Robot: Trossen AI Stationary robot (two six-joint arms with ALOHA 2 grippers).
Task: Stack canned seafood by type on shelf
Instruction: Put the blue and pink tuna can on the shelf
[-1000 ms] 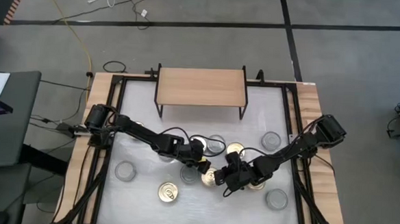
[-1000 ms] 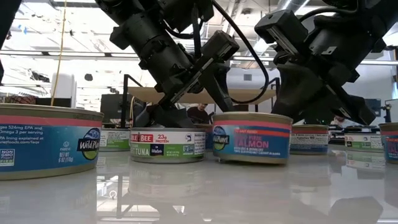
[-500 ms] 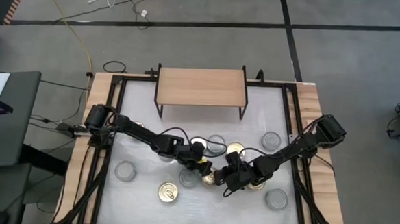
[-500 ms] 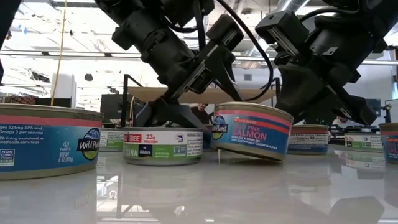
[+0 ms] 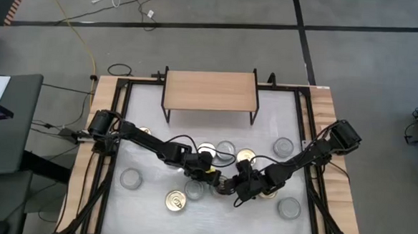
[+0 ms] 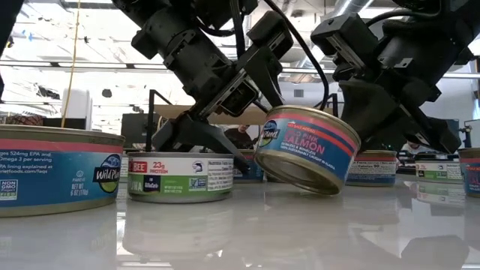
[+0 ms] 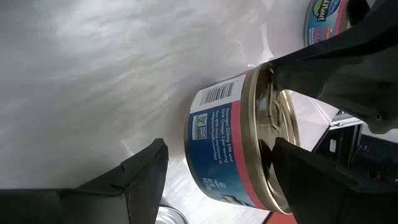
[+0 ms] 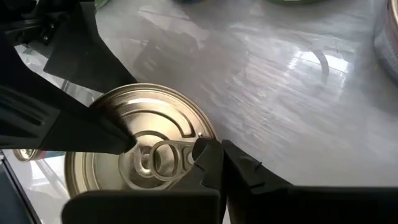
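**Salmon can tipped between two grippers**

The left gripper has its fingers partly open around the pink salmon can, one on the gold lid and one toward the bottom. The can is tilted, one edge near the table. The right gripper is closed, its tip touching the pull tab, maybe to steady the can. A tuna can stands just beside it, and other cans are around. The shelf is well apart and bare.
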